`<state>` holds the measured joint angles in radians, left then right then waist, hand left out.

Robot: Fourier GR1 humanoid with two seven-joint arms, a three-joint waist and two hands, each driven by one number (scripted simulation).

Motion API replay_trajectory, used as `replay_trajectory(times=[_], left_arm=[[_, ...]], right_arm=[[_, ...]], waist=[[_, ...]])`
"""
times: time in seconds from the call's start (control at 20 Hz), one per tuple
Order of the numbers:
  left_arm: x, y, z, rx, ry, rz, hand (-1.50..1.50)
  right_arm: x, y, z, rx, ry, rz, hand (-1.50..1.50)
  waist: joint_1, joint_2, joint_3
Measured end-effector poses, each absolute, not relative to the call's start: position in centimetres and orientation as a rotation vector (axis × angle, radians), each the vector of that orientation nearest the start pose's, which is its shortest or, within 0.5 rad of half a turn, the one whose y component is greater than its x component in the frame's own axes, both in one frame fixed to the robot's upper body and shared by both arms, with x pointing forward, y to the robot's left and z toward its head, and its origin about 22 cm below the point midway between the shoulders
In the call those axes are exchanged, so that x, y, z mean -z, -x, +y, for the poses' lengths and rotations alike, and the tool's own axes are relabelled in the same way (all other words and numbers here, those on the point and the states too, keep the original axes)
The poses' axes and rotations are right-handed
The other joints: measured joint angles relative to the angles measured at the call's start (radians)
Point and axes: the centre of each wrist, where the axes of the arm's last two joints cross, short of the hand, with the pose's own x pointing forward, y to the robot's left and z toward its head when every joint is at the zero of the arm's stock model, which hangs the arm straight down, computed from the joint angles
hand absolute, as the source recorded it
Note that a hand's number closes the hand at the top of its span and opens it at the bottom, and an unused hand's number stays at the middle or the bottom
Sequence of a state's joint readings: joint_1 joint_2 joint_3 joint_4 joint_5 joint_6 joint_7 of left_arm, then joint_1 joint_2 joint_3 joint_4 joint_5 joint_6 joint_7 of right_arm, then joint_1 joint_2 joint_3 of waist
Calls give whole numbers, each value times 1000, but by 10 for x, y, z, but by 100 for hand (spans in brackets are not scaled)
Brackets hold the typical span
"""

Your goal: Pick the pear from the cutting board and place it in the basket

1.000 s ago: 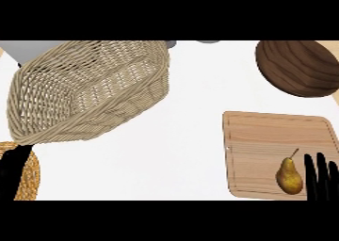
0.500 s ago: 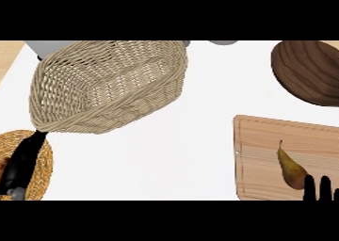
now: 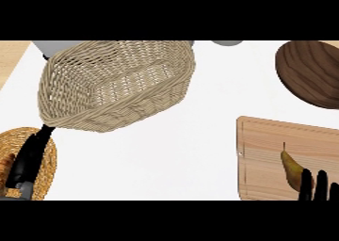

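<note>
The pear [image 3: 291, 165], yellow-brown with its stem pointing away from me, lies on the wooden cutting board [image 3: 270, 136] at the lower right. Only the straight fingers of my right hand [image 3: 319, 189] show at the lower edge; they stand just at the pear's near end and partly hide it. None of them curl round it. The large woven basket [image 3: 120, 82] sits at the upper left, tilted with its opening toward me. My left hand [image 3: 29, 157] rests at the lower left, fingers straight, pointing toward the basket's near corner.
Under my left hand lies a round woven mat [image 3: 48, 162] with something brown on it at the view's edge. A dark wooden bowl [image 3: 317, 73] stands at the upper right, beyond the board. A grey object [image 3: 228, 42] shows at the top edge.
The whole scene has slid right and turned slightly clockwise in the view. My right hand has sunk to the lower edge, only its fingers showing by the pear. My left hand stretches farther toward the basket.
</note>
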<state>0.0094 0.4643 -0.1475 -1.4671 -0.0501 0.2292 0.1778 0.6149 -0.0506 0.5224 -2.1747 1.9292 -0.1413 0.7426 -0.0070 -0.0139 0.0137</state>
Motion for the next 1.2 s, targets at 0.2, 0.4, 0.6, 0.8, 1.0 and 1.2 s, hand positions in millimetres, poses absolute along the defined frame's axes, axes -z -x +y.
replay_trajectory(times=[0.2,0.4,0.6,0.8,1.0,1.2], left_arm=[[-6,-238,313,287,-500,-1276,0],[-5,-238,316,289,-501,-1270,0],[-7,-240,317,286,-501,-1257,0],[-7,-240,315,285,-507,-1266,0],[-10,-242,315,285,-514,-1247,0],[-12,-238,315,284,-509,-1232,0]], right_arm=[[-53,-106,-172,-738,1671,-950,-150],[-47,-110,-176,-744,1675,-938,-150],[-44,-112,-182,-747,1675,-933,-150],[-38,-120,-188,-756,1669,-921,-150],[-36,-126,-191,-752,1657,-904,-150],[-24,-136,-199,-742,1647,-879,-150]], waist=[[4,1,-1],[5,1,-1],[4,2,-2],[6,2,-1],[7,3,-3],[9,4,-4]])
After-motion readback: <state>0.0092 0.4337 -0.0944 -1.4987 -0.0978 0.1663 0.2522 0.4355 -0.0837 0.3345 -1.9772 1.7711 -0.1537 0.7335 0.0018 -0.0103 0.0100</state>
